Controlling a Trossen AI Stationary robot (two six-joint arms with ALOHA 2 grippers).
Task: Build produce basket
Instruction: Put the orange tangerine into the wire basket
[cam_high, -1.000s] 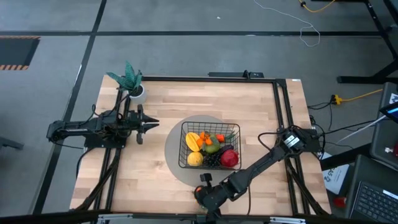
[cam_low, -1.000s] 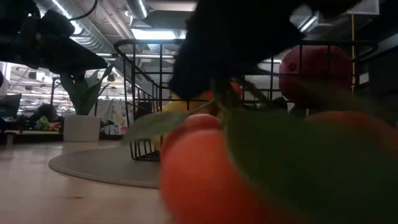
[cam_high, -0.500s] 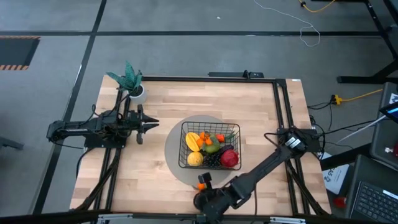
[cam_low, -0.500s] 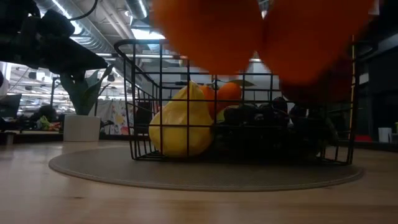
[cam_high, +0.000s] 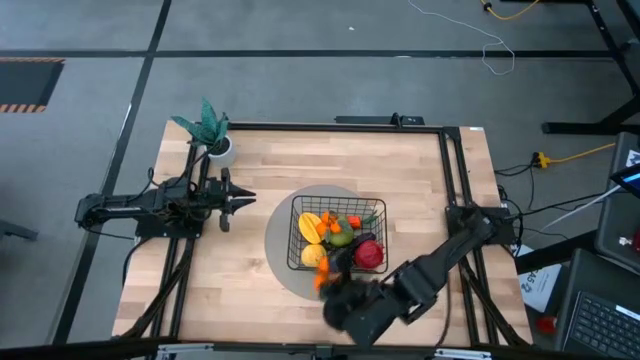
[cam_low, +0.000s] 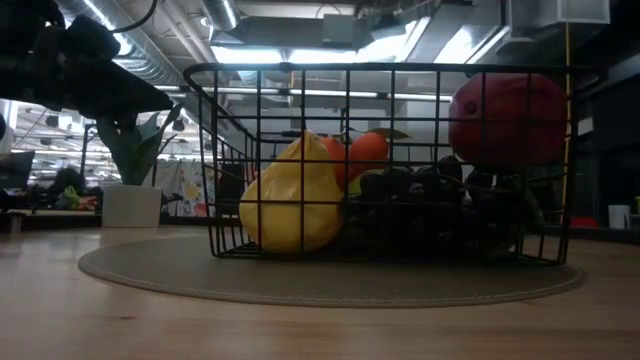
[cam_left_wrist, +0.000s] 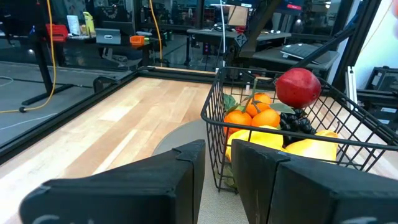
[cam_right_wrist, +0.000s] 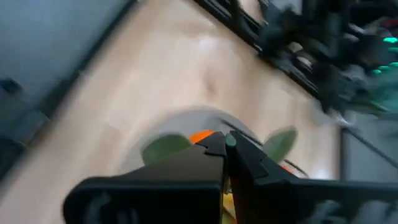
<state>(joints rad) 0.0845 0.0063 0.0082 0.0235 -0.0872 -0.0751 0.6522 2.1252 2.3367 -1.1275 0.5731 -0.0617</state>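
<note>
The black wire basket stands on a round grey mat and holds produce: a yellow fruit, a red apple, dark grapes and orange pieces. My right gripper hangs above the mat's near edge, just short of the basket, shut on leafy tangerines. In the right wrist view the orange fruit and green leaves show past the gripper. My left gripper waits at the table's left, open, pointing level at the basket. My right gripper has the tangerines at their leafy top, pinched between its two shut fingers; the fingertips themselves cover the exact spot. The fingers slant downward from the table's near right. The fruit hangs at and below the fingertips, lifted clear of the table and mat.
A teal plant in a white pot stands at the far left corner. A black frame rail runs along the table's edges. Bare wood lies between the left gripper and the mat.
My right gripper has risen steeply from the table's near edge and rolled its wrist, carrying the tangerines. They have gone from resting right in front of the low camera to lifted clear above its view, and now hang a little closer to the basket.
</note>
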